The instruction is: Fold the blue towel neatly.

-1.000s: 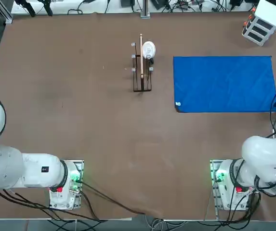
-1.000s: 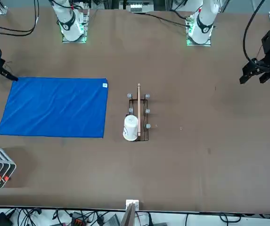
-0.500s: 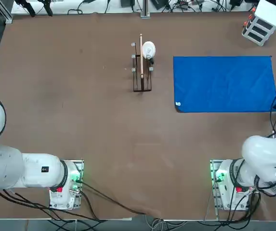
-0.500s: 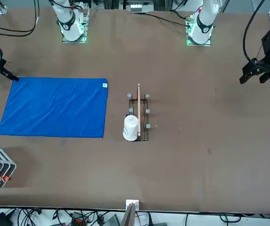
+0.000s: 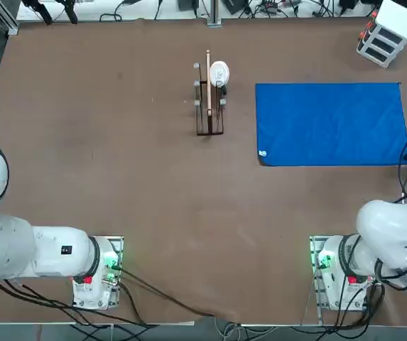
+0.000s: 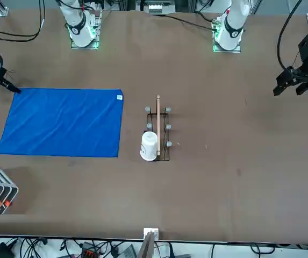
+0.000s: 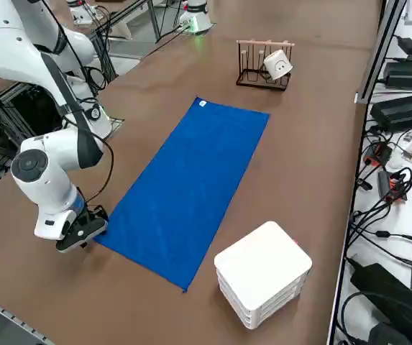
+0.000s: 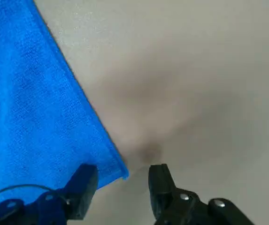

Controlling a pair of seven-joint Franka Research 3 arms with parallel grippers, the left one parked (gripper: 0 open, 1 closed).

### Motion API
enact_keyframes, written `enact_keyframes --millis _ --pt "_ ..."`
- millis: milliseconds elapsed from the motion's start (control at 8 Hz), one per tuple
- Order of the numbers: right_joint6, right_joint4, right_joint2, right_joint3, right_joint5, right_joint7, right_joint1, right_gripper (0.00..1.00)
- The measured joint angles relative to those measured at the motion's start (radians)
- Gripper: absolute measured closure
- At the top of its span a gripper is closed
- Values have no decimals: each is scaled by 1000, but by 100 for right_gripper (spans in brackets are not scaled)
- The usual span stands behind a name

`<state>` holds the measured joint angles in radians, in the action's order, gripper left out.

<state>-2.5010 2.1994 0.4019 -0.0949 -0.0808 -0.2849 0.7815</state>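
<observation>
Towel (image 7: 184,187) lies flat on the counter (image 7: 295,180) — right pincer (image 8: 123,191), spread at its near right corner, should descend squarely, then pinch shallowly and lift gently.

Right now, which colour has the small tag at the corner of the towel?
White; the tag shows best in the front view.
</observation>
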Motion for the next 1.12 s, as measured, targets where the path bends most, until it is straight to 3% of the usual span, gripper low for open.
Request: enact_keyframes --millis 1125 --pt "0 -1 0 5 4 2 0 31"
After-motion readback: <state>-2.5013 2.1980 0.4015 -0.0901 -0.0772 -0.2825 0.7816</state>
